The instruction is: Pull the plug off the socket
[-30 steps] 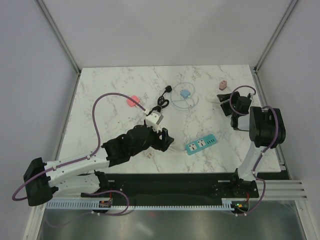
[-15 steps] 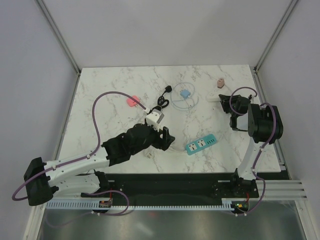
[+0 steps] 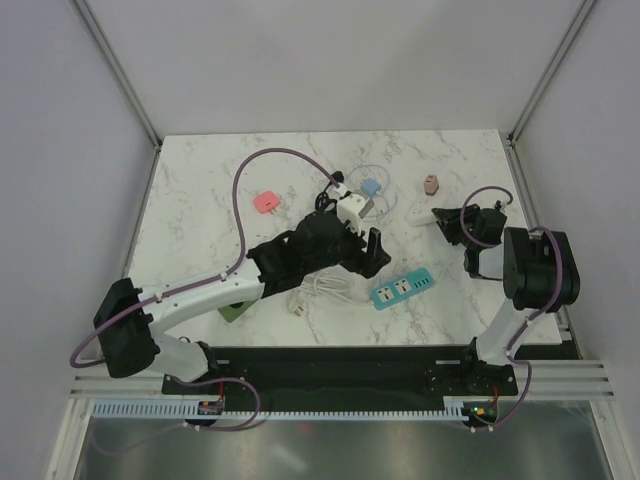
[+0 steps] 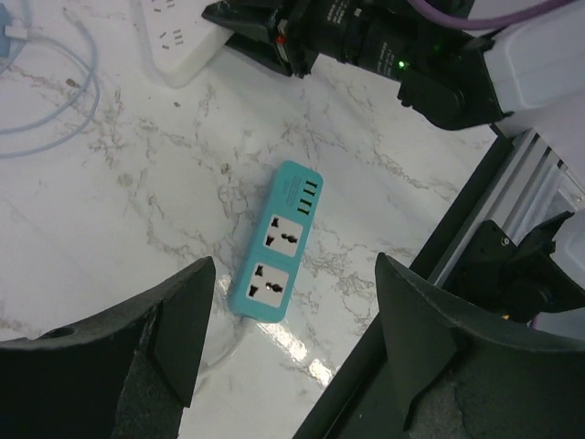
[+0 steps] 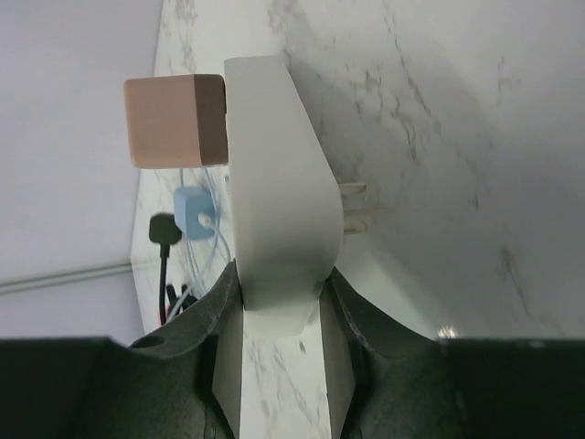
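A white socket strip (image 3: 424, 212) lies at the right of the marble table, with a small pink plug (image 3: 430, 184) stuck in it. My right gripper (image 3: 447, 222) is shut on the strip's near end. In the right wrist view the strip (image 5: 271, 174) stands between my closed fingers (image 5: 206, 315), and the pink plug (image 5: 174, 119) juts from its left face. My left gripper (image 3: 373, 250) is open and empty, hovering left of the strip. In the left wrist view it (image 4: 291, 297) hangs above a teal power strip (image 4: 275, 255), with the white strip (image 4: 175, 43) at the top.
The teal power strip (image 3: 404, 287) lies near the front edge. A blue charger with a coiled pale cable (image 3: 369, 187), a black plug and cord (image 3: 335, 184) and a pink item (image 3: 266, 201) lie further back. A white cable (image 3: 322, 289) and a green object (image 3: 232, 312) sit under the left arm.
My left arm has swung right and back, toward the white strip. My right gripper has turned, and the strip with its pink plug has shifted left.
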### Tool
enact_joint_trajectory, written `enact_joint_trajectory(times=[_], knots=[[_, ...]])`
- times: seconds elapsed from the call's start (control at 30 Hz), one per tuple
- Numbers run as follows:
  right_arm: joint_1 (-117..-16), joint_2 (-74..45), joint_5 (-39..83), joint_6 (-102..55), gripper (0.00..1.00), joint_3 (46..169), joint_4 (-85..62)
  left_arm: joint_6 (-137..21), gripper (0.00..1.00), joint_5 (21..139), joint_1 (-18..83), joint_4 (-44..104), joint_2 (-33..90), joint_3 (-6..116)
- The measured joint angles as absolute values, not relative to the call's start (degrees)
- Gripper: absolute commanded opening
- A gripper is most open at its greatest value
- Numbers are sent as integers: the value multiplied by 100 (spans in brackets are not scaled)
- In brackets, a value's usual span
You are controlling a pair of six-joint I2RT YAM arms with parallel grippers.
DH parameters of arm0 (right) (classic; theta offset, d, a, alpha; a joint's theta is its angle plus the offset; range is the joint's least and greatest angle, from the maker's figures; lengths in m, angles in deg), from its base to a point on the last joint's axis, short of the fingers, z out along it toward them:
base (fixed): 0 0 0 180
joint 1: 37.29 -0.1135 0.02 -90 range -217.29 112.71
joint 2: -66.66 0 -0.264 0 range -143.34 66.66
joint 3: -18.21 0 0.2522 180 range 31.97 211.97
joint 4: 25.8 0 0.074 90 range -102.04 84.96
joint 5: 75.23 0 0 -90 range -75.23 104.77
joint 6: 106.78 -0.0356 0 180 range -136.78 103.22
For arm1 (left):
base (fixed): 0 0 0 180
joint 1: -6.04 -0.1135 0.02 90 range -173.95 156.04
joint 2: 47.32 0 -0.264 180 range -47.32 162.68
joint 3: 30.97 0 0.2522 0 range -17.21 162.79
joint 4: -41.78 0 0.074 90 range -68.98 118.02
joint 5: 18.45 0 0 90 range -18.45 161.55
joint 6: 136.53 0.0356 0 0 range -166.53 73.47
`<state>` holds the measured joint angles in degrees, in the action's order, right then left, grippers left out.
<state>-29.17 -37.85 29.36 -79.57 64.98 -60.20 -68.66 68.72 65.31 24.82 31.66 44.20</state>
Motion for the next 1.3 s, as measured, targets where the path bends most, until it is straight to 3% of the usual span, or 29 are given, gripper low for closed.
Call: enact_joint_trajectory(times=[0.33, 0.8, 1.1, 1.23, 1.3], knots=[[-2913, -2069, 3338, -7133, 0, 5453, -4799, -6879, 80, 7318, 6273, 2291, 5209, 6378], [-2762, -1958, 4020, -6873, 0, 5150, -4958, -7017, 80, 6603, 5969, 2068, 7924, 8833], [-2740, -1940, 4188, -6746, 0, 5134, -4930, -7224, 71, 6542, 5676, 1953, 8857, 9759], [-2729, -1936, 4236, -6702, 0, 5134, -4908, -7358, 58, 6583, 5674, 1939, 9047, 9960], [-2729, -1918, 4250, -6669, 0, 5134, -4884, -7410, 57, 6647, 5674, 1933, 9126, 10035]])
